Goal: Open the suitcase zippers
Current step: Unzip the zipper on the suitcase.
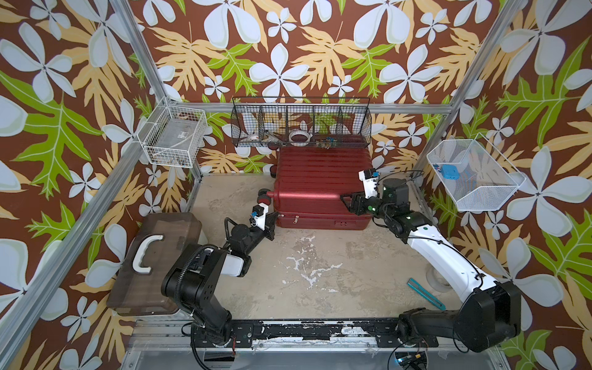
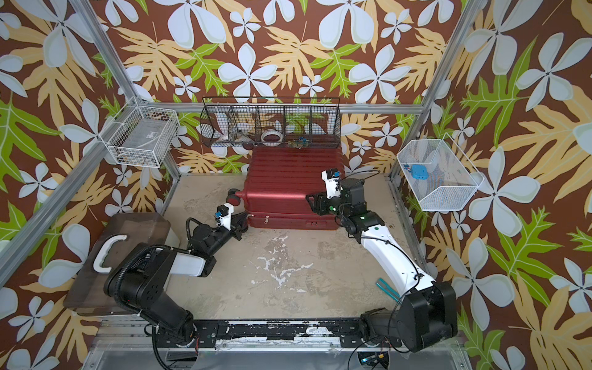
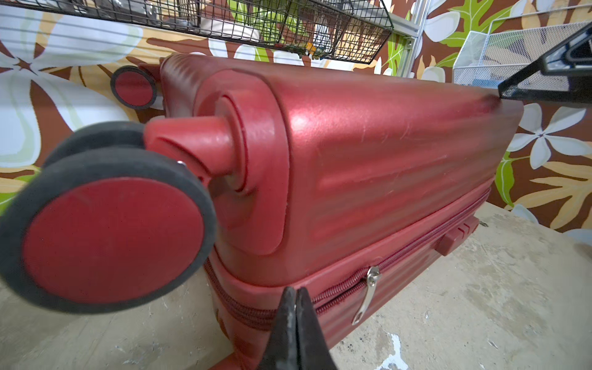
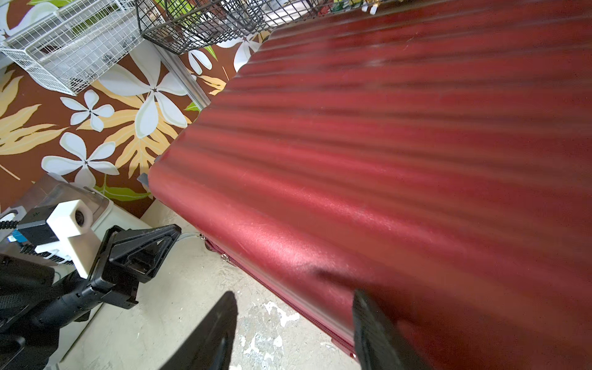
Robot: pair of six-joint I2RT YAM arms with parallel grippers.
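Note:
The dark-red ribbed suitcase (image 1: 320, 182) (image 2: 288, 182) lies flat at the back of the floor, wheels to the left. Its zipper band (image 3: 416, 238) (image 4: 256, 278) runs along the front seam. One metallic pull tab (image 3: 368, 298) (image 1: 296, 219) hangs loose. My left gripper (image 3: 296, 293) (image 1: 276, 218) is at the front-left corner, fingers pressed together on the band. In the right wrist view a second thin tab (image 4: 190, 237) runs from the seam into those fingertips. My right gripper (image 4: 293, 294) (image 1: 345, 200) stands open across the front-right top edge, one finger over the shell, the other over the floor.
A brown translucent box (image 1: 153, 262) with a white handle sits at the left. A black wire basket (image 1: 301, 123) hangs just over the suitcase's rear edge. White wire baskets (image 1: 173, 137) (image 1: 474, 176) hang on both side walls. A teal tool (image 1: 426, 293) lies near the right arm.

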